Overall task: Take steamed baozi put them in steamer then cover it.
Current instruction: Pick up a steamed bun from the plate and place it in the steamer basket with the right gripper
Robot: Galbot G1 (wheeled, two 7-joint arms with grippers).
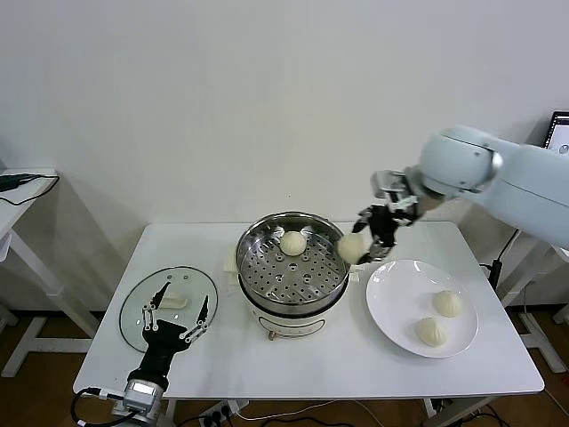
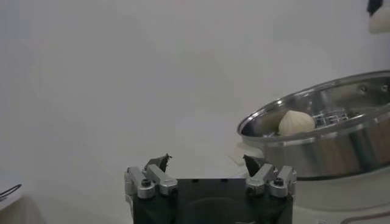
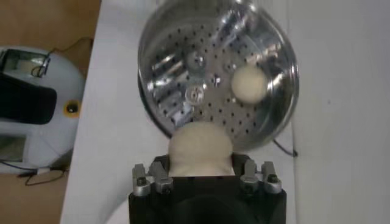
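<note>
The shiny steel steamer (image 1: 258, 233) stands mid-table with one cream-white baozi (image 1: 293, 242) on the far side of its perforated tray; the right wrist view shows the steamer (image 3: 280, 103) and that baozi (image 3: 250, 84) too. My right gripper (image 1: 360, 244) is shut on a second baozi (image 1: 352, 249) and holds it in the air by the steamer's right rim; the held baozi (image 3: 200, 149) fills the jaws in the right wrist view. Two more baozi (image 1: 447, 303) (image 1: 432, 332) lie on the white plate (image 1: 391, 294). My left gripper (image 1: 178, 313) is open and empty over the lid.
The round glass lid (image 1: 133, 311) with its white handle lies flat on the table left of the steamer. The plate sits right of the steamer, near the table's right edge. A side table (image 1: 22, 200) stands at far left.
</note>
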